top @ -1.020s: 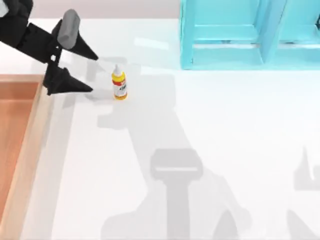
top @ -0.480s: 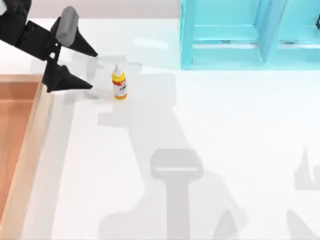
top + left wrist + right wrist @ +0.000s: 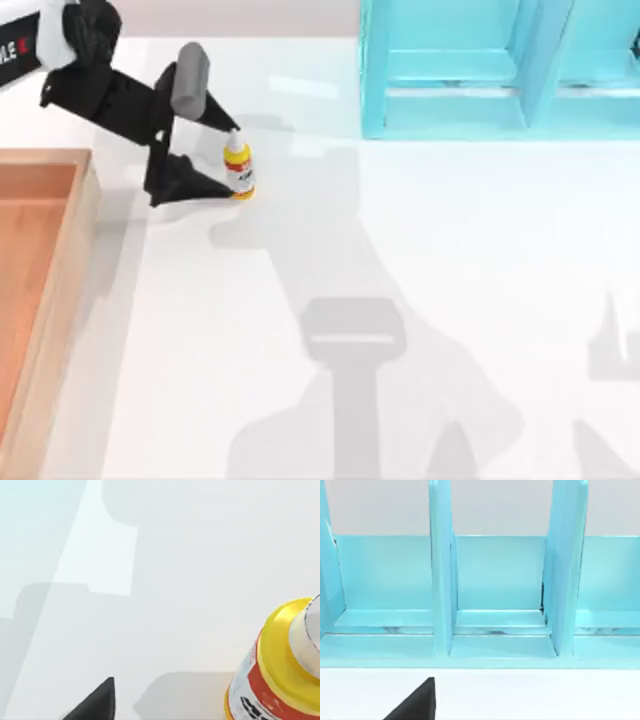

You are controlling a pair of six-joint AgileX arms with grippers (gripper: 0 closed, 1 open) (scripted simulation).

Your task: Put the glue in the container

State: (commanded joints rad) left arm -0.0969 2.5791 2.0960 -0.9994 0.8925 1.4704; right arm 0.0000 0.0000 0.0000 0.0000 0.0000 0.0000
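Note:
The glue [image 3: 239,172], a small yellow bottle with a white nozzle, stands upright on the white table, right of the container [image 3: 78,225]. The container is a wooden tray with tan walls at the left edge. My left gripper [image 3: 234,160] is open and reaches in from the upper left. One of its fingertips lies behind the bottle and one in front, neither visibly pressing it. In the left wrist view the glue [image 3: 280,672] is close up, with one dark fingertip [image 3: 97,702] beside it. My right gripper [image 3: 415,705] stays parked, facing the shelf.
A turquoise shelf unit [image 3: 470,80] with open compartments stands at the back right, and it also appears as the shelf unit [image 3: 495,590] in the right wrist view. White tabletop stretches between the bottle and the tray.
My left gripper has moved right from beside the tray's corner to the bottle, and its open fingers now flank the glue. The bottle has not moved.

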